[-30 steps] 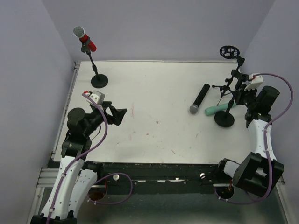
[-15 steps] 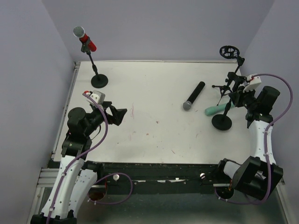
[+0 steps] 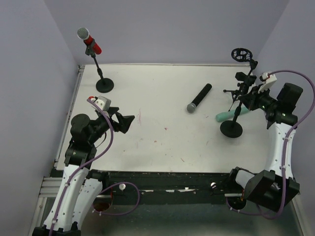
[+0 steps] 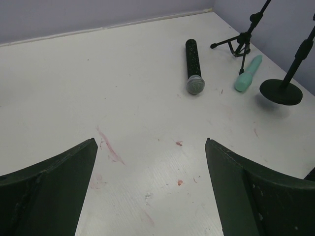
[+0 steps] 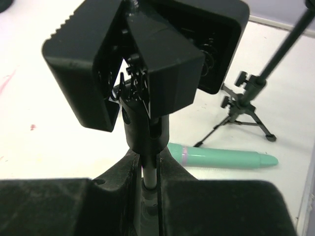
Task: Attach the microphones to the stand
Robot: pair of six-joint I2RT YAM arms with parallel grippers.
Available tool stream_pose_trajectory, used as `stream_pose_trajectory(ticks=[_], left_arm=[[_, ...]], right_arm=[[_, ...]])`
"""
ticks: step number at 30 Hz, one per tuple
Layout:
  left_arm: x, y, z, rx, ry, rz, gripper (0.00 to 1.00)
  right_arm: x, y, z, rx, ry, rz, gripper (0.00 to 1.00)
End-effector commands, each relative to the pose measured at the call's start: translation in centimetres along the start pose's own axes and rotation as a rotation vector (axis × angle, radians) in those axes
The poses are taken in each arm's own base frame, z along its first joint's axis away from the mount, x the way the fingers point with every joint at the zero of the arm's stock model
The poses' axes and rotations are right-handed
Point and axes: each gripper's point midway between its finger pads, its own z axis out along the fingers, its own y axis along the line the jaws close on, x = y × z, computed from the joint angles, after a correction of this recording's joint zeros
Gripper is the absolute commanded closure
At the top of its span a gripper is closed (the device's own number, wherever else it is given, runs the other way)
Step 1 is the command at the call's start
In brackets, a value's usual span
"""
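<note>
A red microphone point(image 3: 89, 42) with a grey mesh head sits in a round-base stand point(image 3: 104, 85) at the far left. A black microphone point(image 3: 197, 97) lies flat mid-table, also in the left wrist view point(image 4: 192, 63). A mint-green microphone point(image 3: 228, 114) lies beside it to the right point(image 5: 221, 157). My right gripper point(image 3: 245, 101) is shut on the pole point(image 5: 150, 173) of a second round-base stand point(image 3: 231, 129), just under its empty black clip point(image 5: 142, 59). My left gripper point(image 3: 126, 122) is open and empty over bare table point(image 4: 150, 142).
A tripod stand point(image 3: 239, 55) with a ring-shaped top stands at the far right, its legs point(image 5: 246, 114) just behind the green microphone. Lilac walls close in the table on three sides. The white tabletop point(image 3: 162, 113) has faint red marks.
The black microphone has shifted left and away from the green one. The right gripper has carried the round-base stand slightly left and toward me. The left arm has not moved.
</note>
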Motion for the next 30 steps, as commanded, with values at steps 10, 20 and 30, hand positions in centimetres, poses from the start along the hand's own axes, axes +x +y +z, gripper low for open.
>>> stream_pose_trajectory(ticks=[10, 20, 30], left_arm=[[0.0, -1.7, 0.5, 0.104, 0.007, -0.058, 0.02], [-0.3, -1.9, 0.0, 0.133, -0.040, 0.040, 0.02], [-0.2, -2.5, 0.2, 0.180, -0.062, 0.052, 0.02]], right_arm=[[-3.9, 12.6, 0.9, -0.562, -0.057, -0.090, 1.00], [-2.0, 27.2, 6.2, -1.004, -0.078, -0.398, 1.00], [1.6, 29.5, 5.4, -1.082, -0.107, -0.468, 0.87]])
